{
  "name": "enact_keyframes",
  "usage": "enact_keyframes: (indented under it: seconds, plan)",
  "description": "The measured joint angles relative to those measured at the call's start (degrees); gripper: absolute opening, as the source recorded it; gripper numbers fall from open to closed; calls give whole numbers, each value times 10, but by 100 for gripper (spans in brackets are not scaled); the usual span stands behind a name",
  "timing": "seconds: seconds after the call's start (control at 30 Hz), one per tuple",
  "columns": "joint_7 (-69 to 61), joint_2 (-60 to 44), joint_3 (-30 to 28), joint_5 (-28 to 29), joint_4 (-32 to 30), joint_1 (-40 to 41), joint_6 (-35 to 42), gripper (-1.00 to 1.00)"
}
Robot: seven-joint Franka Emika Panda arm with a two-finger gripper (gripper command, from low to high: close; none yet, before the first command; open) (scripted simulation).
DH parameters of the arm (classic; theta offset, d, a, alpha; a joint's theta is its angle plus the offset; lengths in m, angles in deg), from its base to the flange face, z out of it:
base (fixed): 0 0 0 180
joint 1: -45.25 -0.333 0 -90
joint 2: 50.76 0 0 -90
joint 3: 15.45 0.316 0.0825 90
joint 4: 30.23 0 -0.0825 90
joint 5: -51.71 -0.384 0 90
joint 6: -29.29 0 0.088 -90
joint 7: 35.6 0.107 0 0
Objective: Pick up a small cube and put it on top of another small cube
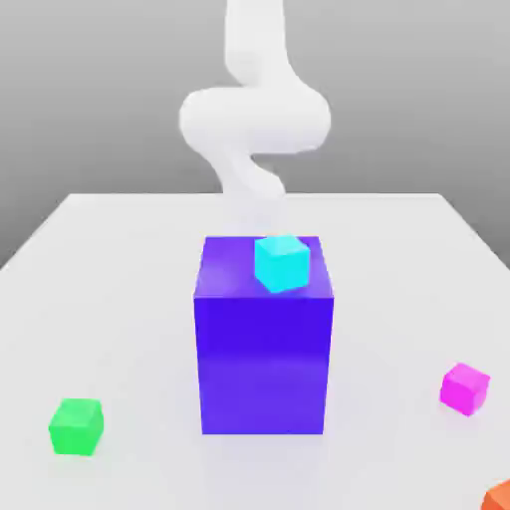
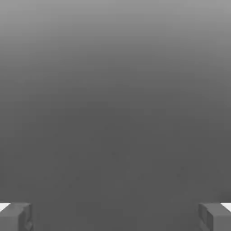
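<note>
The grey two-finger jaws (image 2: 115, 217) are wide apart and hold nothing, maybe so a cube can fit between them. The small shiny pink cube (image 1: 464, 388) sits well apart from them, on the pale counter (image 1: 398, 299).
</note>
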Motion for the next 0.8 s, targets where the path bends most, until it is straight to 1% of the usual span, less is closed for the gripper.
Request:
enact_keyframes:
  seconds: [0.2, 0.43, 0.63, 0.8]
  plan:
    - [-141, -112, 22, 43, -33, -61, -51, 0]
    - [-311, -239, 41, 77, -70, -129, -109, 0]
    - [-472, -345, 64, 86, -102, -182, -160, 0]
    - [-616, -431, 91, 78, -130, -231, -205, 0]
